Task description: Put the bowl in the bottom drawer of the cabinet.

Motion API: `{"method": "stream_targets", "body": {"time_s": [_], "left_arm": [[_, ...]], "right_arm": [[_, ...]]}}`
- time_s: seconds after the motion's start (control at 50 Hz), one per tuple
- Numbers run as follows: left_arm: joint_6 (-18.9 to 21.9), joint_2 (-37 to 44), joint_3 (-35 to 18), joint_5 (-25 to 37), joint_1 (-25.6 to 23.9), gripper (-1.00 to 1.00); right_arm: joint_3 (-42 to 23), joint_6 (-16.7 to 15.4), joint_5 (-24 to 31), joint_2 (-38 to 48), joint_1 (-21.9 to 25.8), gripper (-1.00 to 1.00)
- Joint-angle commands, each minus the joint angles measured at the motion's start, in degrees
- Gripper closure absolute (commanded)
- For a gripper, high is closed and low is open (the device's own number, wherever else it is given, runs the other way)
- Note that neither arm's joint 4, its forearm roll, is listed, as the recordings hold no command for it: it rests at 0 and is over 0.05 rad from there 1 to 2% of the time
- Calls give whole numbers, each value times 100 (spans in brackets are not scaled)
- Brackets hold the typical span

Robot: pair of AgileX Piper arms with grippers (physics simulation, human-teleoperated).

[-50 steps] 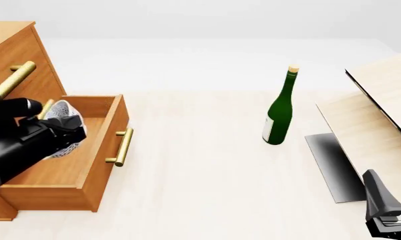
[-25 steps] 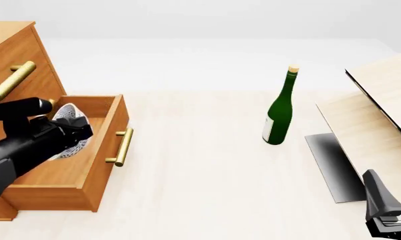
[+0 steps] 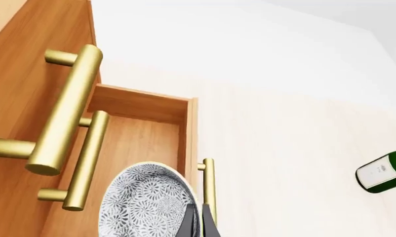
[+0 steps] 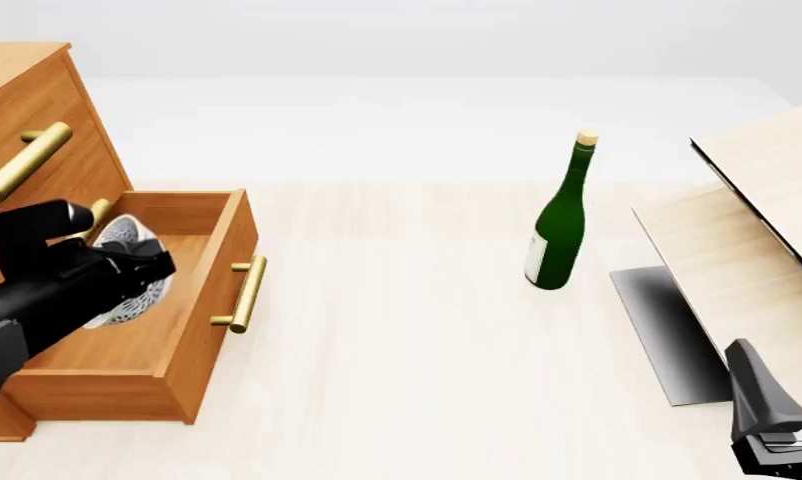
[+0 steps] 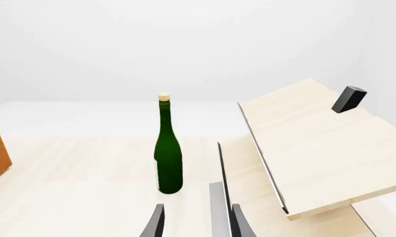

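Note:
The white speckled bowl [image 4: 118, 272] hangs tilted over the open bottom drawer [image 4: 174, 330] of the orange-brown cabinet [image 4: 28, 110], at the front view's left. My left gripper [image 4: 145, 264] is shut on the bowl's rim. In the left wrist view its dark fingers [image 3: 198, 223] pinch the edge of the bowl [image 3: 144, 202] above the drawer's floor [image 3: 140, 143]. My right gripper [image 4: 781, 365] stays low at the table's near right corner, far from the cabinet. Its fingers [image 5: 156, 223] stand apart in the right wrist view with nothing between them.
A green bottle [image 4: 559, 222] stands upright mid-table. A pale wooden box with a dark panel [image 4: 755, 250] lies at the right. Brass bar handles [image 3: 65, 108] stick out from the upper drawer fronts just above the bowl. The drawer's own handle [image 4: 246, 293] faces the table's middle.
My left gripper has shifted the bowl slightly left, nearer the cabinet front, after a small swing right. The right arm, the bottle and the drawer have stayed still.

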Motion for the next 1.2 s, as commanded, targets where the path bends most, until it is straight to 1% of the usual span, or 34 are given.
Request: {"method": "stream_targets", "body": {"time_s": [0.02,0.04,0.06,0.22,0.36,0.48,0.5,0.54,0.56,0.64,0.7,0.76,0.78,0.82,0.84,0.86,0.9,0.94,0.98,1.02,1.04,1.08,1.2], "left_arm": [[-63,215,335,-547,87,100],[-82,171,223,-383,87,100],[-100,179,192,-349,83,100],[-195,276,209,-444,64,100],[-153,310,271,-507,140,100],[-125,418,190,-498,184,100],[-122,481,154,-523,191,100],[-114,672,288,-833,193,100],[-106,591,138,-598,202,100],[-88,580,36,-485,212,100],[-52,846,146,-839,216,100],[-49,795,-72,-553,234,100],[-50,948,21,-795,224,100],[-34,1104,61,-954,201,100],[-40,1075,39,-898,196,100],[-39,906,-72,-613,194,100],[-29,851,-106,-518,211,100],[-17,839,-110,-497,239,100],[-5,1057,66,-873,273,100],[1,1076,77,-904,293,100],[-1,985,-21,-716,296,100],[9,912,-116,-544,317,100],[3,981,-98,-582,346,100]], "right_arm": [[0,1,0,0,1,-100],[0,0,0,0,0,-100],[0,0,0,0,0,-100],[0,0,0,1,0,-100],[0,0,0,1,0,-100],[0,0,0,1,0,-100],[0,-1,0,0,0,-100],[0,-1,0,0,1,-100],[0,0,0,0,0,-100],[0,0,0,0,-1,-100],[0,-3,0,0,2,-100],[0,0,0,0,0,-100],[0,0,0,1,0,-100],[0,-1,0,1,1,-100],[0,0,0,1,0,-100],[0,0,0,0,-1,-100],[0,0,0,0,-1,-100],[0,-1,0,0,-1,-100],[0,-1,0,0,1,-100],[0,0,0,0,-1,-100],[0,0,0,1,0,-100],[0,0,0,1,0,-100],[0,-1,0,0,0,-100]]}}
